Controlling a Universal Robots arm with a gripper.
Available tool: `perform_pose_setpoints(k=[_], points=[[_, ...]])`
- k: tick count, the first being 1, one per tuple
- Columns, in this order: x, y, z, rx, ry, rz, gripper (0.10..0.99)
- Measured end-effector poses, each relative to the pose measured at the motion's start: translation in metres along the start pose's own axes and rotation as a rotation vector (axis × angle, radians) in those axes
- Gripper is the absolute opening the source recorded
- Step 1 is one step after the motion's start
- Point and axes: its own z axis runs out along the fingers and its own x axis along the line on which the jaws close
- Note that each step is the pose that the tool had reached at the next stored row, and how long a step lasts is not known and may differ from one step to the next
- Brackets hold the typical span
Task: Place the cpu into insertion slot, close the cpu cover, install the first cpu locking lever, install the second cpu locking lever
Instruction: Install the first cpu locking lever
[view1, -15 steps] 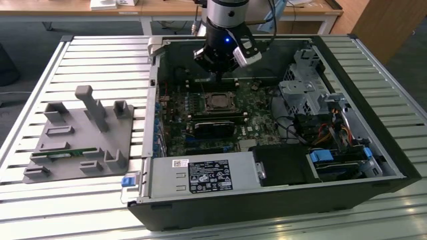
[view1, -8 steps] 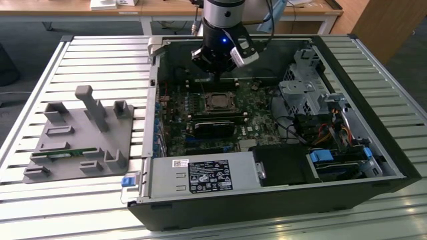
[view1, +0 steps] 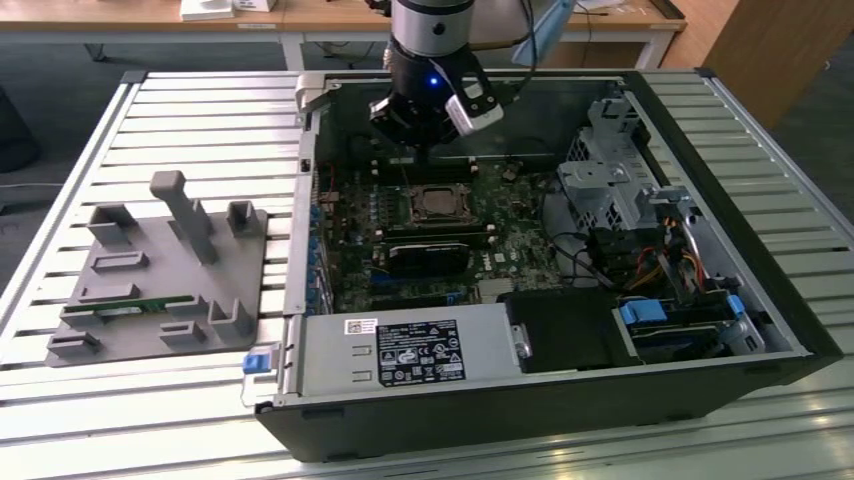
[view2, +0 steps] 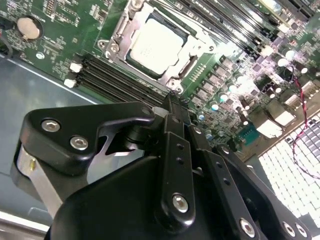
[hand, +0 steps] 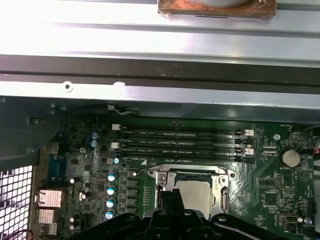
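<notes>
Fingers of the hand (view2: 172, 100) are pressed together with nothing between them. The hand hangs over the motherboard (view1: 527, 235) inside the open computer case (view1: 534, 420) on the counter (view1: 174, 110). Just beyond the hand's tip, near a row of black memory slots (view2: 115, 77), the cpu (view2: 154, 44) sits flat in the insertion slot (view2: 140, 66). The cpu cover (view2: 116, 36) lies down around it, silver frame bordering the chip. The tip is near the cover's corner; whether it touches cannot be told.

cpu (hand: 199, 193) within cpu cover (hand: 162, 177)
</notes>
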Motion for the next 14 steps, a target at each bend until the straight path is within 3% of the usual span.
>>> perform_pose_setpoints(k=[6, 14], points=[[0.0078, 0.0001, 0.0003, 0.000, 0.0001, 0.000, 0.106], [0.0245, 0.0004, 0.0010, 0.000, 0.0000, 0.000, 0.106]])
